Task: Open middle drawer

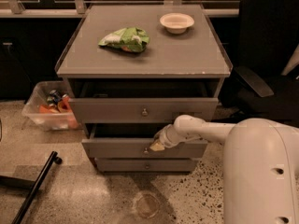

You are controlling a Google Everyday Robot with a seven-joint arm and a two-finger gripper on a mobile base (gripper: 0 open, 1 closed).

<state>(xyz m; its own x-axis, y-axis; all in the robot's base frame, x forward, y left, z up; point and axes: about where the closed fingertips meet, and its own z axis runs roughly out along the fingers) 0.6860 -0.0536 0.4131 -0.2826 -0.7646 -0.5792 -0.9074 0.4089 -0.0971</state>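
Left of the counter, on the floor, a clear plastic bin holds bright clutter. A crinkled green bag lies left of centre on the flat grey top. Below it the middle drawer, with a smooth grey front, stands partly out. The pale-tipped claw is at its small round knob; I cannot tell its grip. A round cream bowl sits at the right rear.

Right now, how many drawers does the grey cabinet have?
3, stacked: the top drawer under the tabletop, the middle drawer below it with the pincer at its front, and the bottom drawer nearest the floor. None seem hidden.
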